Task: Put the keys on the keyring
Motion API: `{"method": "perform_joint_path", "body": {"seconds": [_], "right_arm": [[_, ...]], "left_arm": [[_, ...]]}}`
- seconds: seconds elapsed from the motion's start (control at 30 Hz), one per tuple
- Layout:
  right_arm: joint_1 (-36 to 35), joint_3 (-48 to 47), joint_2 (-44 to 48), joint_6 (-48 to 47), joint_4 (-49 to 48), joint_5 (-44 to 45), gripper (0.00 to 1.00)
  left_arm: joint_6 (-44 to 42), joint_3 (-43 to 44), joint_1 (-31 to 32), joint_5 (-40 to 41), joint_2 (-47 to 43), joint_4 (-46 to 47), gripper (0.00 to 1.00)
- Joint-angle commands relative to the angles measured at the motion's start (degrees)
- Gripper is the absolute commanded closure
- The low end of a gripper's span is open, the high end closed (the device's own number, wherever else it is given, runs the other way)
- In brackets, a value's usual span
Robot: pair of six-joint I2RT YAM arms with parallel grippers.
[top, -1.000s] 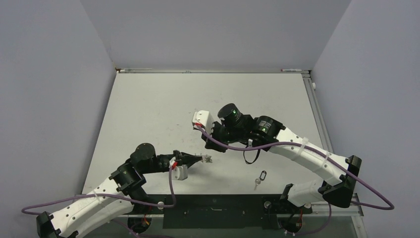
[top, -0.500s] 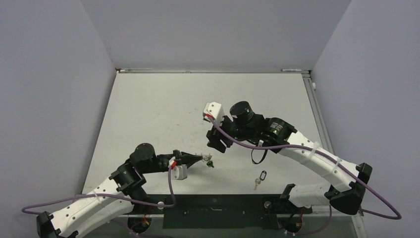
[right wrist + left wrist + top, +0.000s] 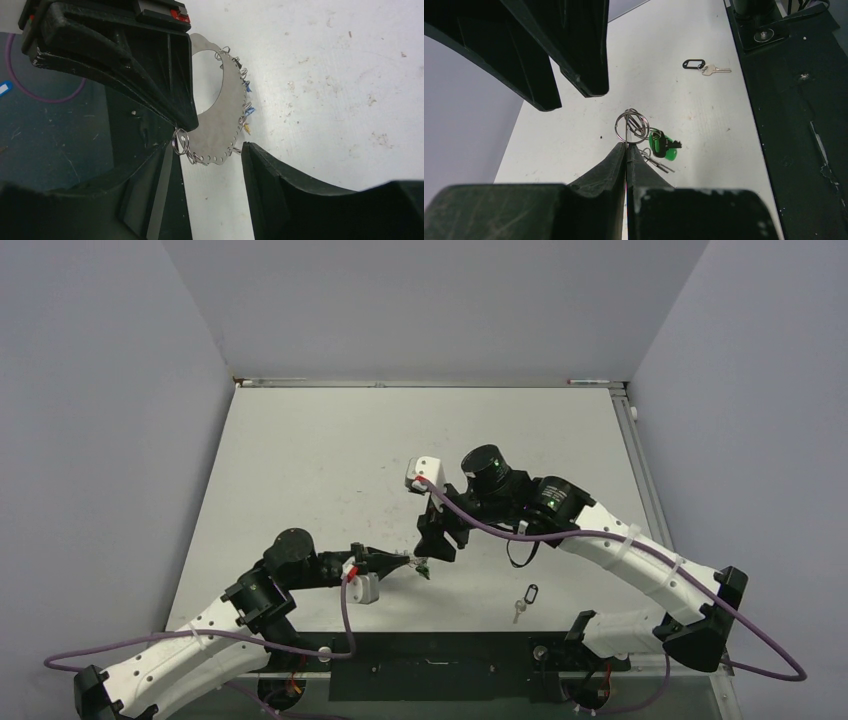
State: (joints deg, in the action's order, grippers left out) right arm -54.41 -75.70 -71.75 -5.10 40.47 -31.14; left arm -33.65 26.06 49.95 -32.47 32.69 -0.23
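My left gripper (image 3: 626, 144) is shut on the keyring (image 3: 631, 125), pinching its thin silver edge well above the table. A green-headed key (image 3: 663, 146) and a bare silver key (image 3: 655, 161) hang from small rings beside the tips. In the right wrist view the keyring (image 3: 220, 115) shows as a flat silver crescent with small rings and blue and yellowish bits along its rim. My right gripper (image 3: 207, 150) stands open around its lower end, fingers apart from it. In the top view the right gripper (image 3: 435, 540) is just right of the left gripper's tips.
A loose silver key with a black tag (image 3: 525, 598) lies on the table (image 3: 300, 460) near the front edge, to the right of both grippers; the left wrist view also shows this black-tagged key (image 3: 704, 66). A dark base plate (image 3: 804, 100) borders the table's near side.
My right gripper has opened and turned slightly, close to the left gripper's tips. The green key now hangs at those tips. The left arm has held still.
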Motion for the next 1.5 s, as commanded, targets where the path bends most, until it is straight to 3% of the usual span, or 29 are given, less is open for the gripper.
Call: {"method": "perform_joint_path", "body": {"seconds": [0.0,0.3,0.6,0.8,1.47], "right_arm": [[0.27,1.12,-1.25,0.64,-1.85,-4.37,0.45],[2.71,-0.23,-4.14,3.13,-1.84,-8.88,0.36],[3.18,-0.63,-5.81,4.18,-1.57,-11.88,0.51],[3.23,-0.09,-5.52,4.22,-1.7,-13.71,0.53],[2.28,2.26,-6.12,3.14,-1.96,-16.33,0.84]], "left_arm": [[-1.55,1.51,0.48,-1.31,-0.69,3.0,1.0],[-2.84,1.44,0.77,-0.06,-1.3,2.38,1.0],[-2.76,1.45,0.86,-0.01,-1.31,2.43,1.0],[-2.65,1.53,0.87,0.21,-0.96,2.39,1.0],[-2.11,1.36,0.9,0.67,-1.4,3.04,1.0]]}}
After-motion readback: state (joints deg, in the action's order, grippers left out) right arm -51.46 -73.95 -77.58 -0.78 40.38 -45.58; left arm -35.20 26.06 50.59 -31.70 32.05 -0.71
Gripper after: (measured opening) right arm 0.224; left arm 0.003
